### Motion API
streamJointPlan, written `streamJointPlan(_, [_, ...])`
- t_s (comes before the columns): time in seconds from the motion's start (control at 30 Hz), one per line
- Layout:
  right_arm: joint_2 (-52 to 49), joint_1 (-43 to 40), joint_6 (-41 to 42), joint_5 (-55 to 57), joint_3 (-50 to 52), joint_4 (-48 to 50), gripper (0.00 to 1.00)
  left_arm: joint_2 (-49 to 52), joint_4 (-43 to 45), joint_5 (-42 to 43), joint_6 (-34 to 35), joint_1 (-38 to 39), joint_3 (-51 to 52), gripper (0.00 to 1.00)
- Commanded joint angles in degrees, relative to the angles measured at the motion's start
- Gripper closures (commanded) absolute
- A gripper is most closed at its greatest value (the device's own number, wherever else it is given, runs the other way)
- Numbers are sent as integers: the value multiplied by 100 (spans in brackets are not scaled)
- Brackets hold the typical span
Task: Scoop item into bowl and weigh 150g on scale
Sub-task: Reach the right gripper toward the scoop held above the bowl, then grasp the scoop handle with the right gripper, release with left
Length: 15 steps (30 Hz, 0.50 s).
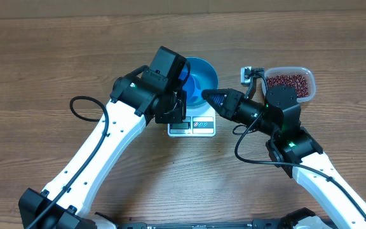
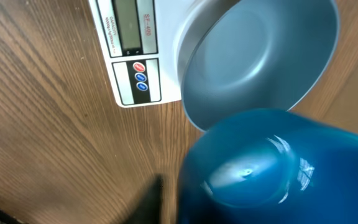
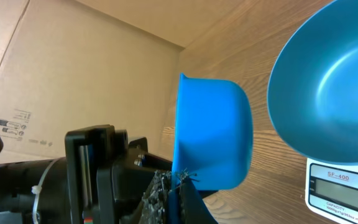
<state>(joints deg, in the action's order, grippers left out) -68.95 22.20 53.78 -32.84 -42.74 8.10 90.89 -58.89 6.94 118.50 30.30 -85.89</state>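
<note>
Progress is slight: your deep round blue bowl (image 1: 207, 71) on the flat white square scale (image 1: 192, 127) looks empty. Right gripper (image 1: 210, 98) clamps the small blue scoop (image 3: 213, 134); left gripper (image 1: 178, 105) spread unclear.

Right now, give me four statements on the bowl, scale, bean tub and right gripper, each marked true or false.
1. The clear plastic tub holds small red-brown beans. True.
2. The round bright blue bowl sits on the flat white square scale. True.
3. Beans already lie in the bowl. False: its visible inside is bare.
4. The right gripper is open and empty. False: it is shut on a small blue scoop.
</note>
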Motion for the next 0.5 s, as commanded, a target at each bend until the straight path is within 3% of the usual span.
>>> streamJointPlan(0.0, [35,35,-28,-61,-94,83,96,46,-15,15,66,26,-85,44])
streamJointPlan(0.07, [35,35,-28,-61,-94,83,96,46,-15,15,66,26,-85,16])
streamJointPlan(0.13, [35,35,-28,-59,-94,83,96,46,-15,13,63,24,-85,1])
streamJointPlan(0.47, [35,35,-107,-15,-94,42,96,-223,133,321,-708,-149,-184,0])
